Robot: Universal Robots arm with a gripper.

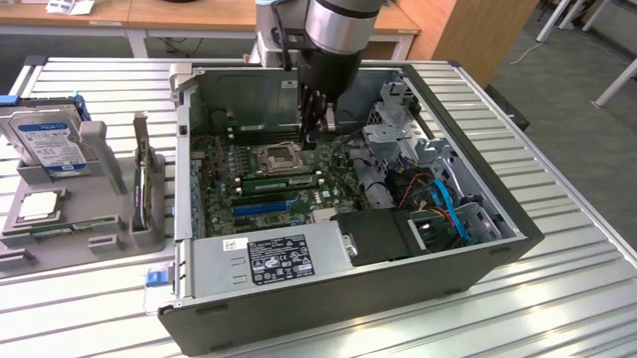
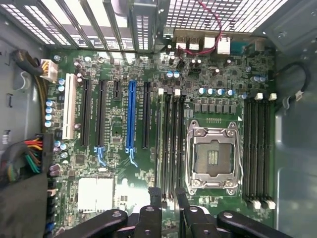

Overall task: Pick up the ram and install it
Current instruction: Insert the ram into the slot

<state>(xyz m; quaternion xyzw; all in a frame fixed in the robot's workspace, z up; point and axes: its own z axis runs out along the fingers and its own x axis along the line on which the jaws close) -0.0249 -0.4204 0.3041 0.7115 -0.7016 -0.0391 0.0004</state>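
Observation:
The ram (image 1: 283, 179) is a long green stick standing on edge in a memory slot beside the empty CPU socket (image 1: 277, 156), inside the open computer case (image 1: 398, 298). From the wrist it shows edge-on as a thin line (image 2: 171, 144) among the slots. My gripper (image 1: 316, 138) hangs above the motherboard, just past the socket and clear of the stick. In the wrist view my gripper (image 2: 168, 201) is open: its dark fingers (image 2: 155, 197) stand apart over the slot's end with nothing between them.
A grey fixture (image 1: 100, 216) on the exterior view's left holds a hard drive (image 1: 50, 138), a square silver chip (image 1: 40, 205), an upright card (image 1: 142, 186) and a thin green stick (image 1: 74, 226). Power supply (image 1: 268, 257), blue cables (image 1: 453, 212) and drive cage (image 1: 398, 134) crowd the case.

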